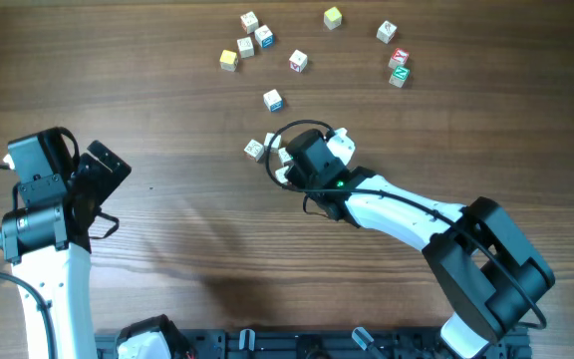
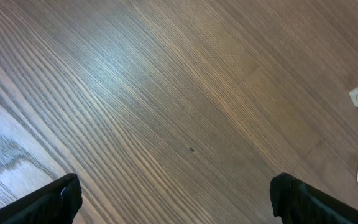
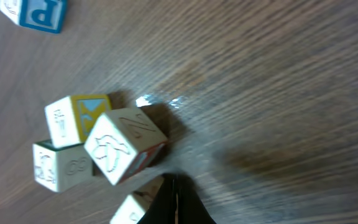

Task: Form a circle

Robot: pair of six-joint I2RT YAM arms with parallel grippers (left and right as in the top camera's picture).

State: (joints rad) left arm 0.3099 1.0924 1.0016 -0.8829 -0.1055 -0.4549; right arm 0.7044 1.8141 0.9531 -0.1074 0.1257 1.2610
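Three touching cubes (image 3: 114, 149) cluster compactly, one turned diagonally.

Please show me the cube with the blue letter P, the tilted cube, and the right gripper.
cube with the blue letter P (image 3: 39, 12): right wrist view, on its lettered face.
tilted cube (image 3: 114, 152): right wrist view, on its white front face.
right gripper (image 3: 175, 196): right wrist view, between its shut fingertips.

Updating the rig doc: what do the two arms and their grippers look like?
Both arms are white tubular links with chunky black joint housings: left arm, right arm. The right arm carries a small green light and a looping black cable. The left gripper has black fingers, and the right gripper has dark tips too.
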